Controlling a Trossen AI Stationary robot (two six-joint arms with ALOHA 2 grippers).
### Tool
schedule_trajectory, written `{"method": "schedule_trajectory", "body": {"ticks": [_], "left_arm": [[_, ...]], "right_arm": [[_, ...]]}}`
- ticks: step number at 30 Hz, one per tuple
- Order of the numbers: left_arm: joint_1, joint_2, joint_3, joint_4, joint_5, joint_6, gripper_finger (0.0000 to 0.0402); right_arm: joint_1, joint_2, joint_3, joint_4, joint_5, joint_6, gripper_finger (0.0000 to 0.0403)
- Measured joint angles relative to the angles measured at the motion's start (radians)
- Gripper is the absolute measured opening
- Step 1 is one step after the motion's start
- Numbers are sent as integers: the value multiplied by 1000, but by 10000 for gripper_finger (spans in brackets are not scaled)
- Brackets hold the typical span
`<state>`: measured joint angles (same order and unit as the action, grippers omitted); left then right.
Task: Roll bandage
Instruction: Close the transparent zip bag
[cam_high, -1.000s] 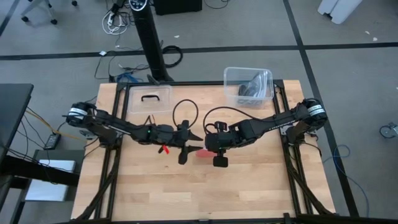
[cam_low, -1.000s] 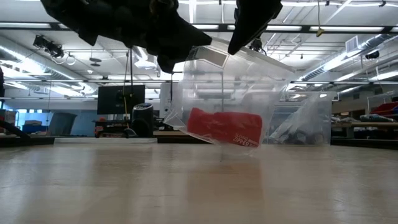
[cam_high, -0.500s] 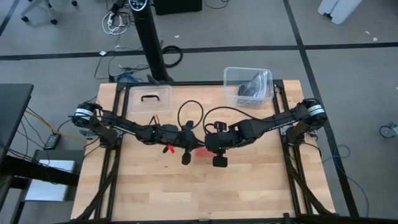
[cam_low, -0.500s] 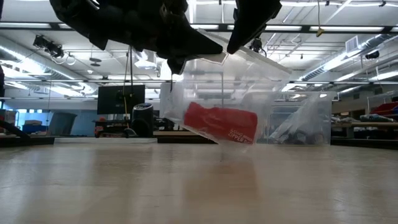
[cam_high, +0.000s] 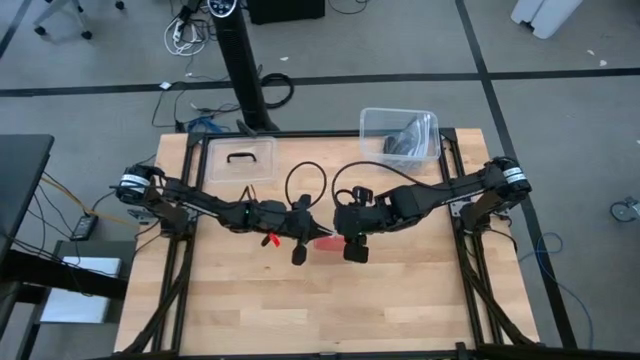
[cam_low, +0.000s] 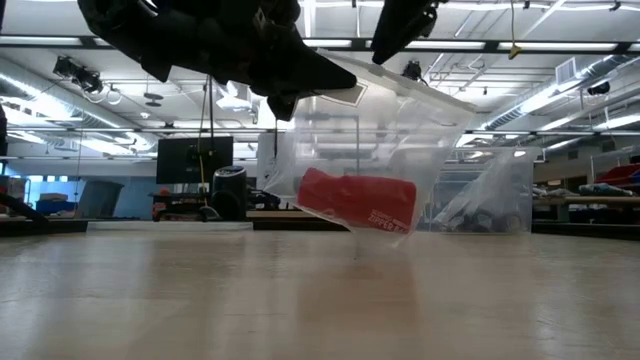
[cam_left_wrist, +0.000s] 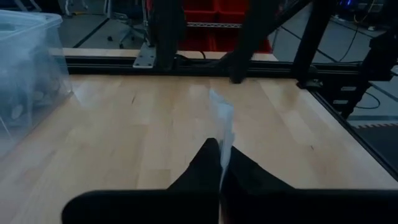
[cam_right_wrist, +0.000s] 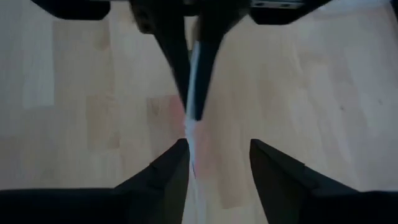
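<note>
Red and soft, the bandage (cam_low: 356, 203) is hanging as a stubby roll inside the clear plastic bag (cam_low: 385, 140), just above the table (cam_high: 400, 290) between both arms. The left gripper (cam_left_wrist: 221, 163) is pinching the bag's thin top edge, fingers together on the film, while the right gripper (cam_right_wrist: 217, 158) is standing with fingers apart beside that edge. Light and squashy by the look of it, the roll is probably slipping inside crinkly film, so grip the fabric itself.

One camera looks straight down on the whole table (cam_high: 250, 300). Another sits level with its top. Both wrist cameras look closely past dark fingers (cam_left_wrist: 205, 174) at the same clear plastic bag (cam_low: 400, 130).
</note>
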<state>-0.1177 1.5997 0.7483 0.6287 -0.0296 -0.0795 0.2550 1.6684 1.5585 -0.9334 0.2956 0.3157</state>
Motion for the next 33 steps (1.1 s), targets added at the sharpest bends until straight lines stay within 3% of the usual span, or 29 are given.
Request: {"method": "schedule_trajectory", "body": {"ticks": [11, 26, 33], "left_arm": [[0, 0, 0, 7, -2, 0, 0], [0, 0, 0, 19, -3, 0, 0], [0, 0, 0, 20, -4, 0, 0]], "right_arm": [[20, 23, 4, 31, -5, 50, 166], [20, 32, -25, 23, -20, 50, 99], [20, 34, -42, 34, -25, 55, 86]]}}
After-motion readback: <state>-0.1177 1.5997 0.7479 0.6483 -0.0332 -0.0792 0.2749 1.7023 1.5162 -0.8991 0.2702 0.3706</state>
